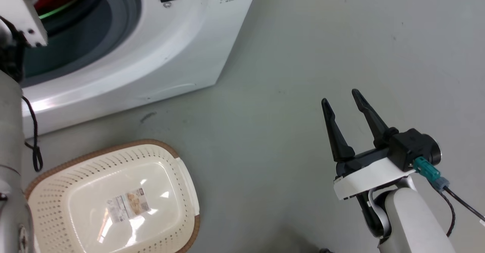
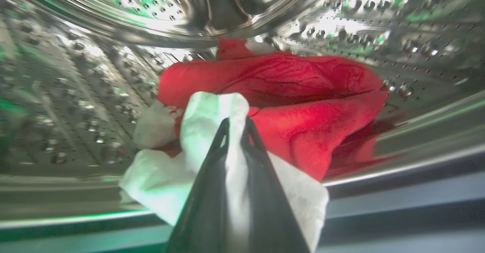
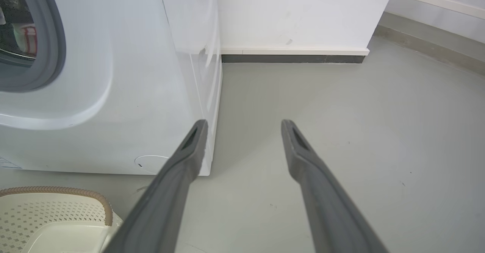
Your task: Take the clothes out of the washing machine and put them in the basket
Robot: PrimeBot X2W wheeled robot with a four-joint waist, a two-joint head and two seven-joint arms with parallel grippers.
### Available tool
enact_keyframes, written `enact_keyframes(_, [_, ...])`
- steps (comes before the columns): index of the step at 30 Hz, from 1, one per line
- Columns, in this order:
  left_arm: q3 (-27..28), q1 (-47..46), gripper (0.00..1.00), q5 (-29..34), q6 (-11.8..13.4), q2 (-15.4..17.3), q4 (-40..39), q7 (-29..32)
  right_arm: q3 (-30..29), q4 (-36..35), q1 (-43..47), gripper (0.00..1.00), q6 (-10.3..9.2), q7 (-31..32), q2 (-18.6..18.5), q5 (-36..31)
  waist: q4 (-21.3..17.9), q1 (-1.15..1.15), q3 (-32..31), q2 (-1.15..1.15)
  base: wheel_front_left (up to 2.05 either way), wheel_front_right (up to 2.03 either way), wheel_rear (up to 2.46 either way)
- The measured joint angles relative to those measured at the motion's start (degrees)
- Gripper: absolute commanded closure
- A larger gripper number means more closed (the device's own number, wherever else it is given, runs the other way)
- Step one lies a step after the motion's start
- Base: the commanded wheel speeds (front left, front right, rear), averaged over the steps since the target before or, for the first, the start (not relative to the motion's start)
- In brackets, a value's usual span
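The left gripper (image 2: 235, 121) is inside the washing machine (image 1: 170, 44), and its two dark fingers are pinched nearly shut on a white fold of the clothes (image 2: 303, 105). The rest of the pile, mostly red, lies low in the shiny steel drum (image 2: 94, 86), just behind the fingers. The cloth looks soft, floppy and light, so it should bunch up and trail when pulled, and a loose end may catch on the grey rubber ring (image 1: 130, 10). A thick fold is the best place to grab, because a thin edge could slip out. The right gripper (image 1: 341, 97) hangs over the floor (image 1: 284, 56), fingers wide apart, holding nothing. The basket (image 1: 113, 150) sits on the floor just in front of the machine, with no clothes in it yet
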Motion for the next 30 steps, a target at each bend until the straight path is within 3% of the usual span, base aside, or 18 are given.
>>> enact_keyframes(11, [1.0,8.55,1.0,-3.22,-1.12,-4.47,5.23,-15.18,-1.94,3.9,3.75,0.0,0.0,0.1,0.01,-2.93,3.17,0.0,-10.86,0.0,0.0,0.0,0.0])
enact_keyframes(21, [1.54,15.48,1.0,-5.57,-2.21,-8.25,6.73,-19.97,-4.15,3.66,7.87,0.0,0.0,2.14,0.0,-4.14,6.1,-0.01,-19.88,0.0,0.0,0.0,0.0])
enact_keyframes(26, [1.64,18.94,1.0,-6.09,-2.7,-9.9,3.12,-20.49,-5.38,2.52,10.25,0.0,0.0,3.64,0.0,-4.75,7.88,-0.01,-23.73,0.0,0.0,0.0,0.0])
enact_keyframes(30, [2.27,22.53,1.0,-6.16,-2.77,-11.11,-4.3,-20.51,-6.14,1.24,12.17,0.0,0.0,4.58,0.0,-5.21,9.31,-0.01,-26.4,0.0,0.0,0.0,0.0])
